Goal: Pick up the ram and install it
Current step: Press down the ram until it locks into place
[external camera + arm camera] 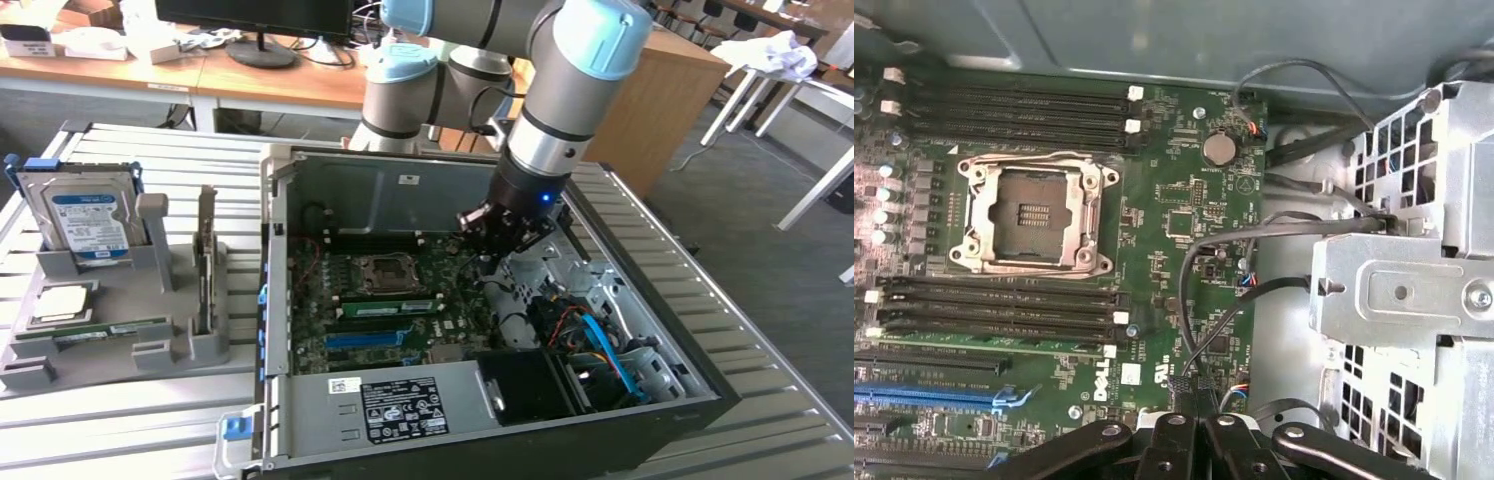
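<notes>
Black jointed end effector (pixel 1199 440) – closed, empty – above the glossy green motherboard (pixel 1184 200), slim ram (pixel 387 307) seated.

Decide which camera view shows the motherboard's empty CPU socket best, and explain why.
The wrist view: the CPU socket lies unobstructed, seen almost straight on, its metal frame and bare centre plain. The exterior view also shows the socket, but small and slanted inside the open computer case.

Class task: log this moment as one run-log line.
gripper: shut, empty, inside computer case above motherboard | ram: seated in slot beside CPU socket
</notes>
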Controlling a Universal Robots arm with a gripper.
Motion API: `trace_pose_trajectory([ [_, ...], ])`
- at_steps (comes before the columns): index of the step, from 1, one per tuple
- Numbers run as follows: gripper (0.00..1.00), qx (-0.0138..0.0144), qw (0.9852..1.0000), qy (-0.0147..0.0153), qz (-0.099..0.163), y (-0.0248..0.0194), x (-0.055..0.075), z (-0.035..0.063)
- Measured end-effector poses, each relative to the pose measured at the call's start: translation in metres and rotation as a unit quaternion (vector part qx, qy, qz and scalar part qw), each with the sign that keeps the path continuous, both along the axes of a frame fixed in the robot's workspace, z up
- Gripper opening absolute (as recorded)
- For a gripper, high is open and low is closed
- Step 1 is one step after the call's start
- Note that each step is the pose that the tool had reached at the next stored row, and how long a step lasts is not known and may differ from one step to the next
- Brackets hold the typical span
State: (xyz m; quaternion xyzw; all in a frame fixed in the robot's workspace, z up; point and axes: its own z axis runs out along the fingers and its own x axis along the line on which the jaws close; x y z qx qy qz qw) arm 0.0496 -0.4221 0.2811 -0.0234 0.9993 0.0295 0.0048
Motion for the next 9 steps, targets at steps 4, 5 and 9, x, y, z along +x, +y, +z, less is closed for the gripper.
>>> trace_pose_trajectory([
  [4, 0.11, 0.0, 0.9999, 0.0, -0.01, 0.0, 0.0, 0.0],
  [5, 0.11, 0.0, 0.9999, 0.0, -0.01, 0.0, 0.0, 0.0],
  [9, 0.11, 0.0, 0.9999, 0.0, -0.01, 0.0, 0.0, 0.0],
])
